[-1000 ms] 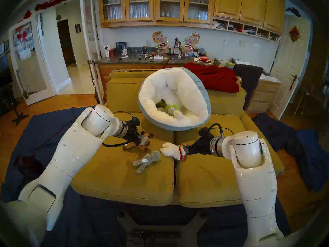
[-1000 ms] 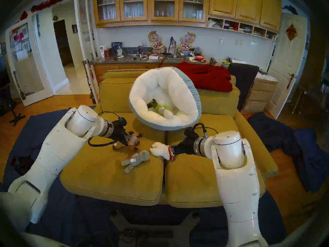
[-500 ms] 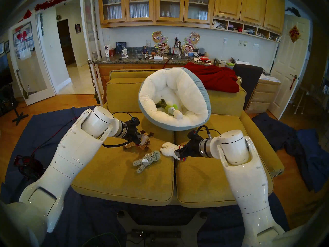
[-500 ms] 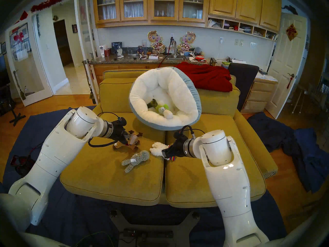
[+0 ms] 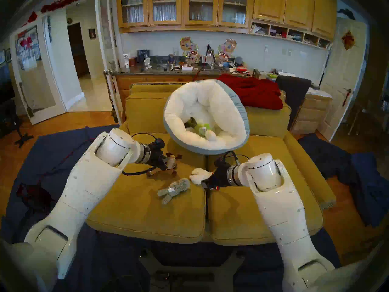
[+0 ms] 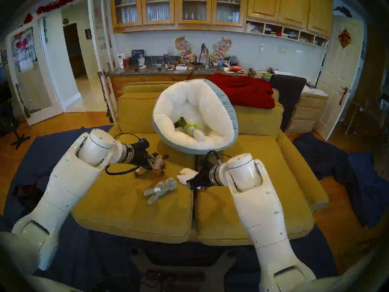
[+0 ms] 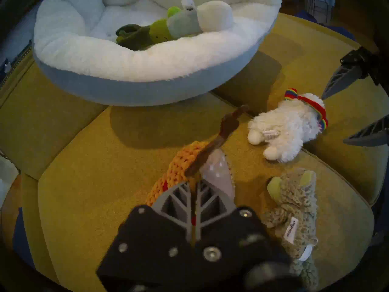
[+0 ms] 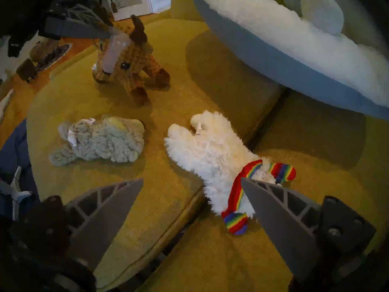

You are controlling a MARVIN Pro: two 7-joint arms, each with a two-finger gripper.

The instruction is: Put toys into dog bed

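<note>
Left gripper (image 7: 194, 181) clamped on the reindeer (image 8: 126, 62) by its head; body mostly hidden behind the fingers in the left wrist view, only an antler and knit edge show. Right gripper (image 8: 191, 181) spread wide over the llama (image 8: 210, 150), one fingertip overlapping the rainbow collar (image 8: 240, 192); contact unclear. Head view: llama half covered by that gripper. Grey fuzzy toy (image 5: 173, 189) lies loose on the sofa cushion (image 5: 136, 211), 9 o'clock of the llama. Dog bed (image 5: 210, 144) at 12 o'clock, tilted, holds the cactus (image 7: 157, 31) and leek (image 7: 202, 19), overlapping, hard to separate.
</note>
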